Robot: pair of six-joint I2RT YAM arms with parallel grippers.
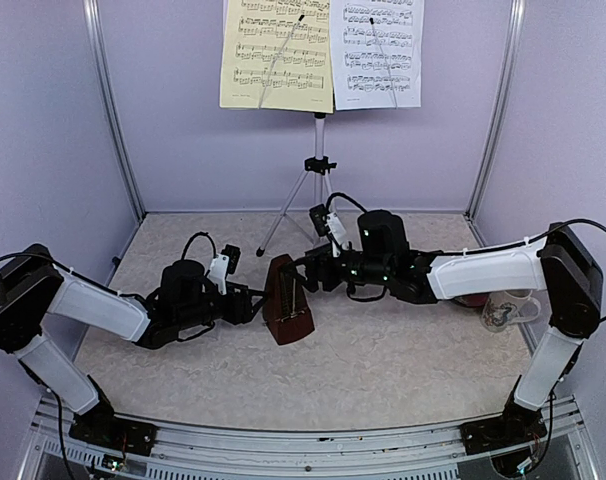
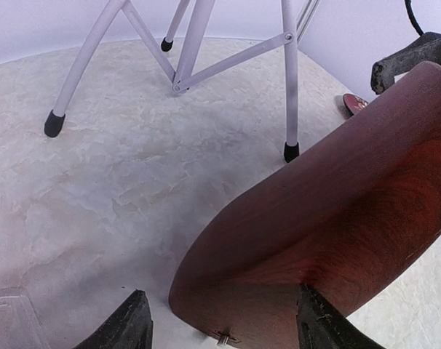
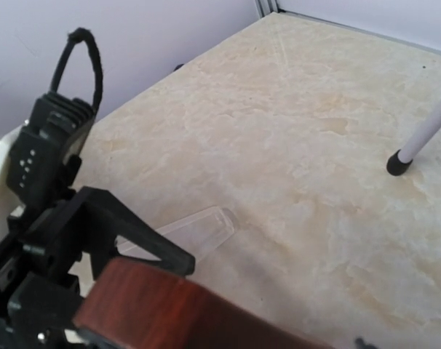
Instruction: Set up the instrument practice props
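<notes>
Brown pyramid-shaped metronome (image 1: 288,300) is standing near the middle of the mottled beige tabletop (image 1: 403,370), just in front of the tripod legs of the white music stand (image 1: 320,160). The left fingers (image 2: 129,327) are pointing in from the left and straddling its base, spread apart: one is lying against the wood while a sliver of tabletop is showing between the other and the metronome's side. The right fingers (image 2: 413,62) are sitting at the metronome's upper edge on the right; whether they are spread or pinching it cannot be told. At the far wall the stand is carrying a yellow sheet of music (image 1: 276,50) on the left and a white sheet of music (image 1: 381,50) edge to edge on its right, each crossed by a thin wire holder. At the right edge a floral mug (image 1: 505,310) is standing just beside the right arm (image 1: 483,272), with a red dish (image 2: 354,104) half hidden behind that arm; what either is holding cannot be made out.
</notes>
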